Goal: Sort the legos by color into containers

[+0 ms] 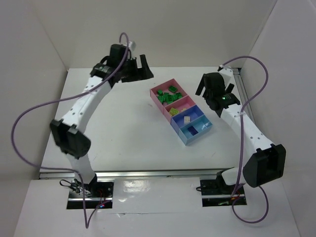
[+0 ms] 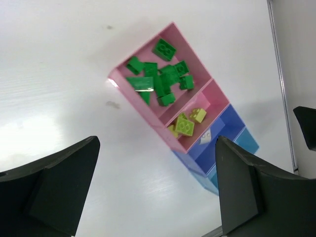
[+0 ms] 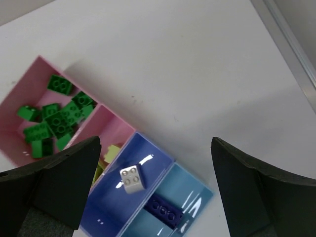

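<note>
Left end effector (image 1: pixel 142 68) hangs over the far left of the bench (image 1: pixel 113 123), jaws wide, nothing in them. To its right the containers (image 1: pixel 152 94) run as one row, far to near: dark green legos (image 1: pixel 168 93) at the far pink end, lime ones (image 1: pixel 175 111) in the next pink, a cream brick (image 3: pixel 132 178) in the blue, a dark blue brick (image 3: pixel 165 211) in the light blue. Right end effector (image 1: pixel 208 95) sits just right of the row, also wide and empty.

Looks sorted to me. The risk I see is an arm dipping low and shunting that light row. The right wrist view shows the cream and dark blue bricks clearly, while the left wrist view has the light blue end mostly blocked by its own end effector
</note>
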`<state>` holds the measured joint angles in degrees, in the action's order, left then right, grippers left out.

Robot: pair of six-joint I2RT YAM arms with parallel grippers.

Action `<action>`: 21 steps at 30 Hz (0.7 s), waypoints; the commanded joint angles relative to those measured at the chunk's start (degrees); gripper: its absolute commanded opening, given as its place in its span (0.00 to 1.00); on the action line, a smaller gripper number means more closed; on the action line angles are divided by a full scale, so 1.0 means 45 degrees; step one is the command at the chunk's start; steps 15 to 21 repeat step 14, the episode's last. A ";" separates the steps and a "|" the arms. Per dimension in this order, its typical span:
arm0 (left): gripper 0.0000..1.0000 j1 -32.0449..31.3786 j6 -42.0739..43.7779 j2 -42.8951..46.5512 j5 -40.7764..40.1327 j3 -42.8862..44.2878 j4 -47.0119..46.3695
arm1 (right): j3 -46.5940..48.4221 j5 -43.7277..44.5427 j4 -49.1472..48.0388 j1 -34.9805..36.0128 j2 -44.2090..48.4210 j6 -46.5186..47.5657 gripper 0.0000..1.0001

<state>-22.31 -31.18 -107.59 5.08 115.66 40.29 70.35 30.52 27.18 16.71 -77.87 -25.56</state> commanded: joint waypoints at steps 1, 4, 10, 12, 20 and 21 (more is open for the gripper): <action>1.00 0.0639 0.0776 0.2518 -0.1459 -0.2355 -0.0673 | -0.0668 0.1849 0.1089 -0.0080 0.0856 -0.0882 1.00; 1.00 0.0894 0.0776 0.4232 -0.1908 -0.5030 -0.0924 | -0.1627 0.1967 0.0952 -0.0080 0.1715 -0.0629 1.00; 1.00 0.1420 0.0368 0.6134 -0.2614 -0.9211 -0.1610 | -0.3013 0.2416 0.1089 -0.0198 0.3334 -0.0861 1.00; 1.00 0.1615 0.0366 0.6504 -0.2614 -0.9509 -0.1610 | -0.3560 0.2416 0.1089 -0.0198 0.3747 -0.0863 1.00; 1.00 0.1734 0.0521 0.6740 -0.2478 -0.9510 -0.1610 | -0.3815 0.2416 0.1089 -0.0198 0.4158 -0.0863 1.00; 1.00 0.1734 0.0521 0.6740 -0.2478 -0.9510 -0.1610 | -0.3815 0.2416 0.1089 -0.0198 0.4158 -0.0863 1.00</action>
